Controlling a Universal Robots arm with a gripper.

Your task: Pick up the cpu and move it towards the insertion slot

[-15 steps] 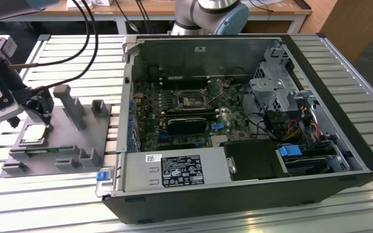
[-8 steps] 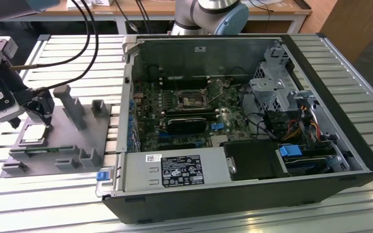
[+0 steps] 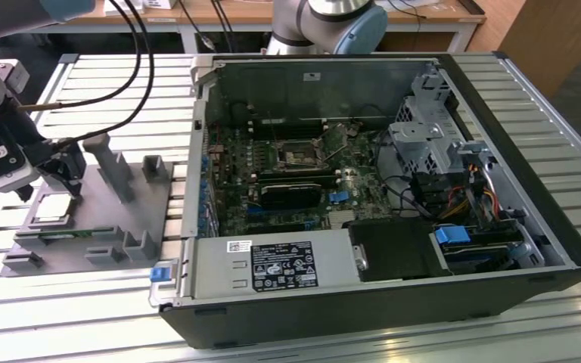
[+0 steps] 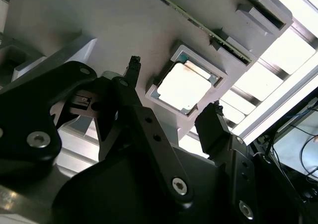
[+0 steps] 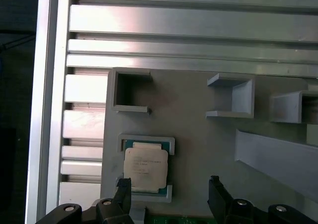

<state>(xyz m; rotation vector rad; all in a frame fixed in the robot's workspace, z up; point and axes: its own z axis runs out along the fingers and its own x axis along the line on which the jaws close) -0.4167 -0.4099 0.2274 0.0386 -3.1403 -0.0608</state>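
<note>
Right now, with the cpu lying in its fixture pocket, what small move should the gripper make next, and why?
Probably a short descent, nudged to centre on the cpu. The gripper is open and hovers above it; in the first wrist view the chip sits nearer one fingertip than the other, seated in the grey fixture.

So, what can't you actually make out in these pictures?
Flat silver square cpu: one corner sits behind a black finger of the open gripper in the first wrist view.
Square metal-framed insertion slot: too small in the exterior view to tell whether its cover is open.
Green circuit board: mostly cut off by the first wrist view's edge and the gripper.
</note>
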